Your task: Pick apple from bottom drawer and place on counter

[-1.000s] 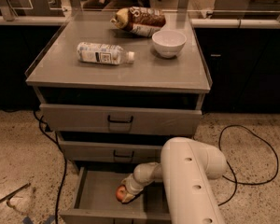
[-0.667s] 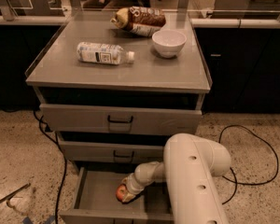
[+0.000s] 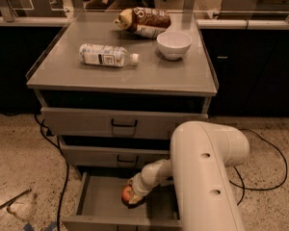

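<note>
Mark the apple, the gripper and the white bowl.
apple (image 3: 126, 193): camera view, its visible red-orange side.
gripper (image 3: 133, 200): camera view, its tip, at the apple inside the bottom drawer (image 3: 103, 201).
white bowl (image 3: 174, 47): camera view, its outer wall.

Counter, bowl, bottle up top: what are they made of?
Counter: likely sheet metal, matte grey with a dull sheen and thin raised side rims. Bowl: glossy white, glazed ceramic or hard plastic. Bottle: probably plastic, whitish, printed label. Gripper is down at the apple in the bottom drawer.
</note>
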`<state>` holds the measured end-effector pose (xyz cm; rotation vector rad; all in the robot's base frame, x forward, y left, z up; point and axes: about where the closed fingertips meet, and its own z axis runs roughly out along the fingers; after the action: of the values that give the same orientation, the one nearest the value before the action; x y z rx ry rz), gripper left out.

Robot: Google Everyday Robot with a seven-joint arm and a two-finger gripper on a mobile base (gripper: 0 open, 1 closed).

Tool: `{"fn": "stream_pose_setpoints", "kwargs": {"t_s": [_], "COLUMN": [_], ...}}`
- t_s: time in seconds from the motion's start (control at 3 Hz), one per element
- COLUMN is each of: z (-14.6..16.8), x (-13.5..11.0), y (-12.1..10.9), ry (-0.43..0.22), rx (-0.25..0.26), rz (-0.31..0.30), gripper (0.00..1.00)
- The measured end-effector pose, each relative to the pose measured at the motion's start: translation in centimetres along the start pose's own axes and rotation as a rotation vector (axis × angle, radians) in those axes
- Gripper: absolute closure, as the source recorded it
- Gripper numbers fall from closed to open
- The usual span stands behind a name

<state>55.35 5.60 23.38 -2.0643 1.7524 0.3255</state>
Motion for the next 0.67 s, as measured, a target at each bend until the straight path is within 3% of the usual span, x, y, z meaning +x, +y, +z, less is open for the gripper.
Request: {"fn": "stream_pose_setpoints", "kwargs": {"t_s": [0.67], "z": [-5.6], "x": [-1.7], "y": [-0.4], "ry": [0.023], "rx": [0.041], "rz": [0.001], "gripper": [1.0]}}
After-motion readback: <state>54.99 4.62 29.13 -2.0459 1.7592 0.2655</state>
